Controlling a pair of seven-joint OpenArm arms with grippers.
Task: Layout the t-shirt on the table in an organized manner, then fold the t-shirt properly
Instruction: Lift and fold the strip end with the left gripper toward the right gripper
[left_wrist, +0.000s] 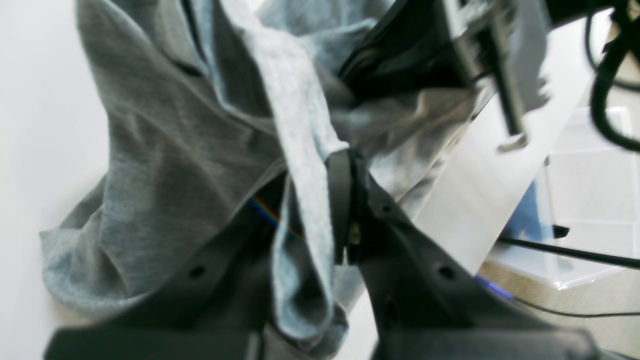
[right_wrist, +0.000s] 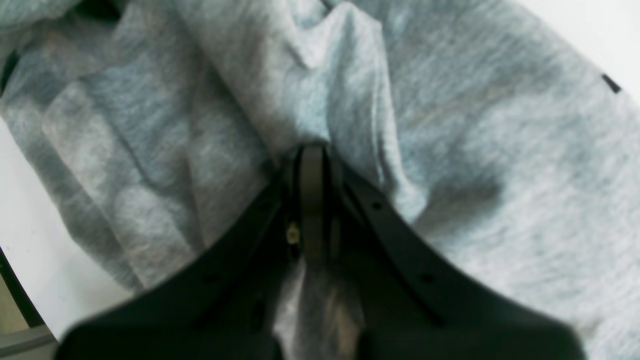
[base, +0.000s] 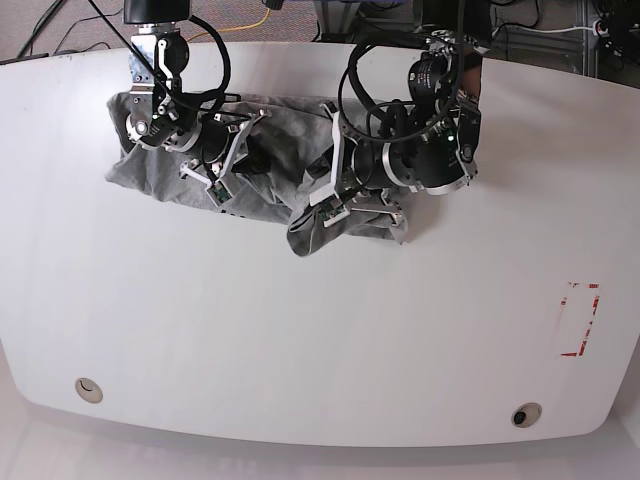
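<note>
Item one, the t-shirt (base: 265, 165): heather-grey, lying bunched and wrinkled across the far half of the table (base: 300, 330), stretching in a crumpled band between the two arms. No lettering is showing in any view. One end is spreading toward the table's far left corner as seen from the base view; the other end is trailing down in a folded lump near the table's middle.

Item two, the left gripper (left_wrist: 345, 200): reaching in from the base view's right. In its wrist view the dark fingers (left_wrist: 340, 190) are pressing together on a pale ribbed strip of the t-shirt (left_wrist: 300, 150), with more cloth draping over and around them. A black arm part (left_wrist: 410, 55) is sitting above the cloth in that view, blurred.

Item three, the right gripper (right_wrist: 312, 170): working on the base view's left. Its fingers (right_wrist: 312, 200) are clenching a pinched ridge of the t-shirt (right_wrist: 320, 100), the fabric fanning out in folds to both sides, with some cloth also hanging down between the finger bases.

Item four, table markings: a red rectangular outline (base: 580, 320) near the right edge, well apart from the cloth, and two round holes, one at the near left (base: 88, 389) and one at the near right (base: 524, 414).

Item five, surroundings: cables (base: 250, 15) are running on the floor beyond the far edge.
</note>
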